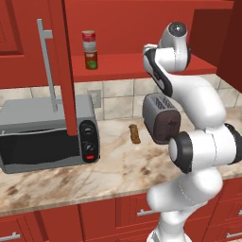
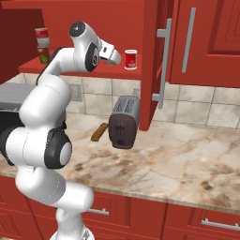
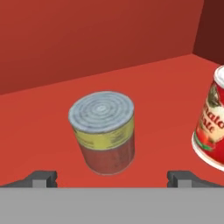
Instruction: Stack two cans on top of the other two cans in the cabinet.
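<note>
On the red shelf (image 1: pixel 127 64) of the cabinet, at its left end, a red can with a pale band (image 1: pixel 88 40) stands stacked on a green-labelled can (image 1: pixel 91 59); the same stack (image 2: pixel 42 44) shows in the right base view. In the hand view a can with a grey lid and yellow band (image 3: pixel 103 131) stands upright just ahead of my open gripper (image 3: pixel 112 179), between its fingertips (image 3: pixel 41 178) but apart from them. A red tomato can (image 3: pixel 212 127) (image 2: pixel 131 59) stands to its right. My hand (image 2: pixel 111 54) reaches into the cabinet.
The open cabinet door with its long grey bar handle (image 1: pixel 47 61) hangs left of the shelf; another door edge (image 2: pixel 159 61) is on the right. On the marble counter (image 1: pixel 118 170) sit a toaster oven (image 1: pixel 47 134), a toaster (image 1: pixel 160 118) and a brown roll (image 1: pixel 135 133).
</note>
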Controlling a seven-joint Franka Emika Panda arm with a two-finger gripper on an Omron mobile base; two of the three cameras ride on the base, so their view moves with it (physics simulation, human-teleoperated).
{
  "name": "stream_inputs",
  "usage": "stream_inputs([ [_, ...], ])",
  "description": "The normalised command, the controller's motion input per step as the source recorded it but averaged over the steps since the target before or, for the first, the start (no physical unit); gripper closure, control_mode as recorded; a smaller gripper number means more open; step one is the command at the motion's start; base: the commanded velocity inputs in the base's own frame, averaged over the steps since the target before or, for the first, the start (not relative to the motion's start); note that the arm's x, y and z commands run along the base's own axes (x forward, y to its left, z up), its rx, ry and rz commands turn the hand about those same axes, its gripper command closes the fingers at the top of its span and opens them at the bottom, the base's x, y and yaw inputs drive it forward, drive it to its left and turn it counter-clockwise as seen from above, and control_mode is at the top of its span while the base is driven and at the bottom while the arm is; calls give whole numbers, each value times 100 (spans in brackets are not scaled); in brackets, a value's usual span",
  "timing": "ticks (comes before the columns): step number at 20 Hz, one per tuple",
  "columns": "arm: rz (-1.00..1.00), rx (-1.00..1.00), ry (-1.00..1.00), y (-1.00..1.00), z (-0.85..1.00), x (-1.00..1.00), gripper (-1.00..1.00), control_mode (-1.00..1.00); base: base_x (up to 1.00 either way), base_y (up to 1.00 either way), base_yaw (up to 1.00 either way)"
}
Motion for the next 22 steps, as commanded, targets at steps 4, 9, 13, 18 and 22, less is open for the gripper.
stream_inputs([
  [4,0,-1,0,0,-2,19,-100,-100,0,0,0],
  [9,0,-1,0,0,-4,17,-100,-100,0,0,0],
  [13,0,-1,0,-2,-9,12,-100,-100,0,0,0],
  [18,0,0,0,0,-7,13,-100,-100,0,0,0],
  [22,0,-1,0,0,-9,16,-100,-100,0,0,0],
])
